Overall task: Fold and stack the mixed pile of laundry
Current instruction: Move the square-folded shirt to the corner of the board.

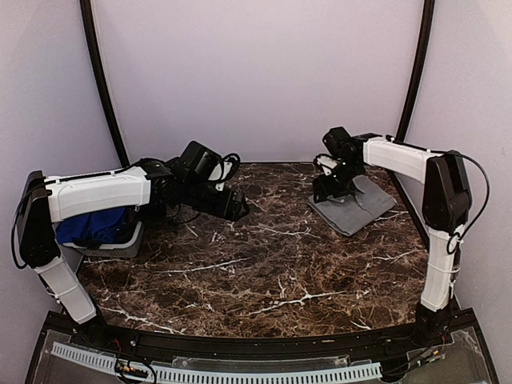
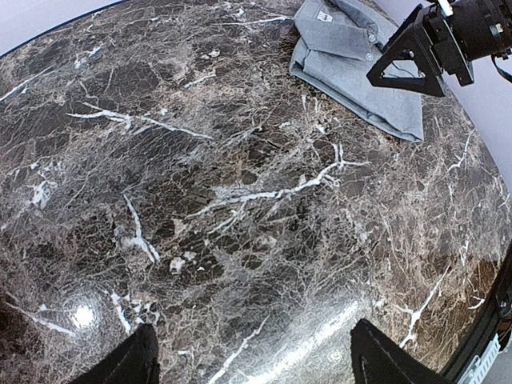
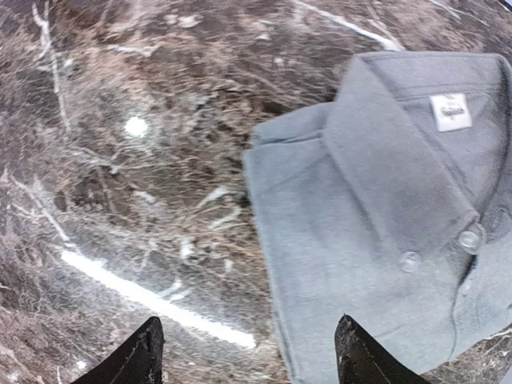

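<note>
Above the bare counter (image 2: pixel 240 200), the left end effector (image 2: pixel 256 364) hung open, nothing between its fingers. Right end effector (image 3: pixel 252 360) was open and empty too, one fingertip over the counter and the other over the grey shirt (image 3: pixel 384 240), gripping nothing. Shirt lay folded flat at the counter's far right. Blue garment (image 1: pixel 92 226) sat bunched in a grey container (image 1: pixel 124 244) at the left, under the left arm, not folded. Judged early: one piece folded, no stack yet, blue piece left; other garments not visible. Shirt's collar and label faced up, with the collar at upper right in the right wrist view and the buttons running down from it. From above, the long axis looked diagonal to the counter edges.
</note>
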Tool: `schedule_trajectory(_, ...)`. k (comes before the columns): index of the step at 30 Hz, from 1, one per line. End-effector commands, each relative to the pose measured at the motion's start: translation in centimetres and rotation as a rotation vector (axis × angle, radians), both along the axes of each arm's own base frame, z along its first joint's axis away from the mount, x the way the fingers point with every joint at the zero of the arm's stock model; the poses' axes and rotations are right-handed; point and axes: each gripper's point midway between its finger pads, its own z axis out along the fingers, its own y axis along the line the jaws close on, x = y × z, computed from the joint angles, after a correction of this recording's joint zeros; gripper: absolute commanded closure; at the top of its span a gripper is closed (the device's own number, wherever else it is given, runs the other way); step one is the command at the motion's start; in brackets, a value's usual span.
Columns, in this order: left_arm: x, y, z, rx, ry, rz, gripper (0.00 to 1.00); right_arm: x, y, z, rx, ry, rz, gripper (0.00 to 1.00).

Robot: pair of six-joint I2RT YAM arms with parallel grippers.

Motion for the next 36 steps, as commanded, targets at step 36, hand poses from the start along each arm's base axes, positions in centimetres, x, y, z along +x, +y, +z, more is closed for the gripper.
schedule_trajectory(36,-0.3,1.2,2.2,-0.011,-0.032,0.019,0.18,9.6,-1.7,-3.7,-0.057,-0.079,-0.054,0.54)
